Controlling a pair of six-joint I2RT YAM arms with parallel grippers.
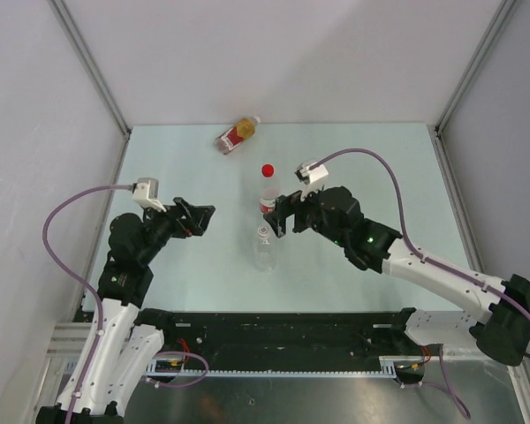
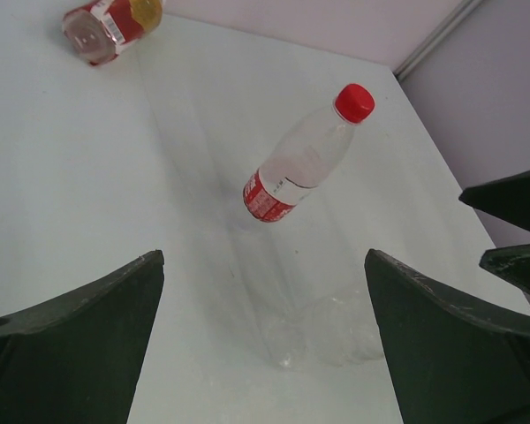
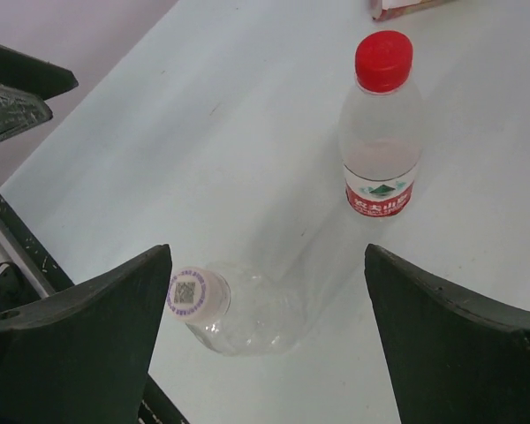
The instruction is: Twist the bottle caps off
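Three bottles are on the pale table. The clear bottle with a red-white label stands upright with its red cap on; it also shows in the left wrist view and the right wrist view. The clear unlabelled bottle stands just in front of it with its white cap on. The amber bottle lies on its side at the back. My left gripper is open and empty, left of the clear bottle. My right gripper is open and empty, just right of both standing bottles.
White walls with metal corner posts close in the table on three sides. A black rail runs along the near edge between the arm bases. Purple cables loop off each wrist.
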